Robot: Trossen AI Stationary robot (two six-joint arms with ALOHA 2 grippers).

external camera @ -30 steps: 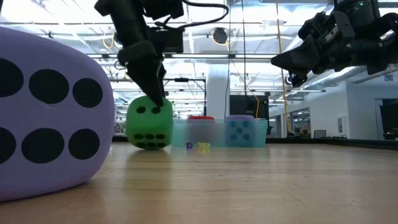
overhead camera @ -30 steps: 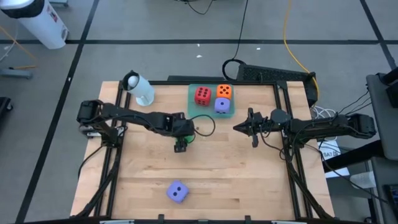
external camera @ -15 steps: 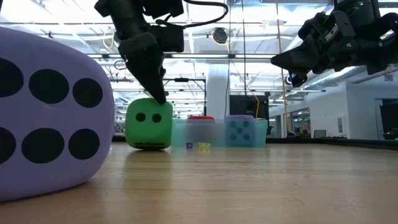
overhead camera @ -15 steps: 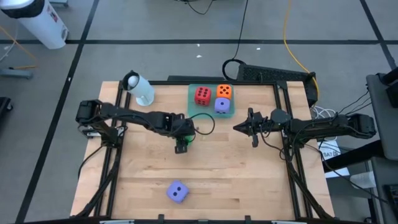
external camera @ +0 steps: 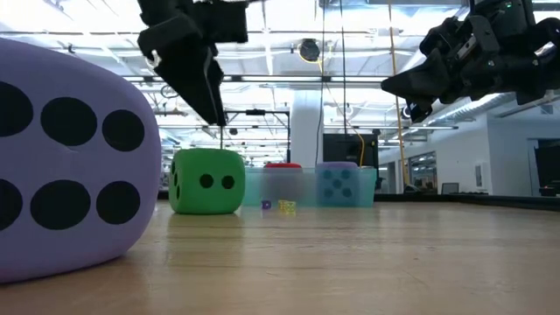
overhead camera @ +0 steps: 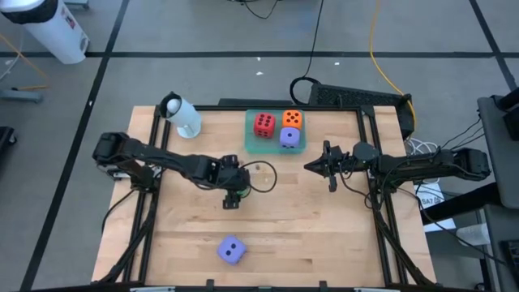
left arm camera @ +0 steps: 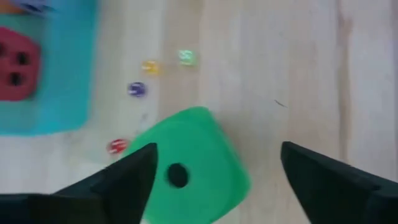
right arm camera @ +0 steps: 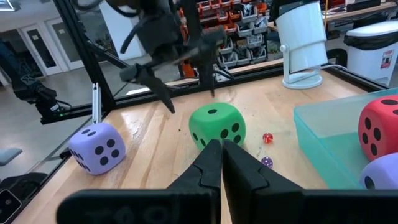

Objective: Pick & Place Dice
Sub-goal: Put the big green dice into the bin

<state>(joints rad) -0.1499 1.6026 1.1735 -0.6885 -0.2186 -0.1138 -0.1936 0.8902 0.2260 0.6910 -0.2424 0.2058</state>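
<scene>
**Green die on the table beneath the spread left gripper**

From left to right: a white cylinder lies at the table's far left corner. A purple-blue die sits alone near the front edge, two pips up (the low view shows its six-pip side). At mid-table the left gripper hangs over the green die, fingers spread wide and clear of it; the low view shows a gap between the fingertips and the die's top. The die rests flat on the wood with no long axis to speak of (a cube); its single pip faces up in the right wrist view and its two-pip face turns toward the low camera. Tiny coloured beads lie just beside it. Beyond it, the translucent tray holds the red die, orange die and second purple-blue die. The right gripper, pinched shut and empty, hovers off to the right.
</scene>
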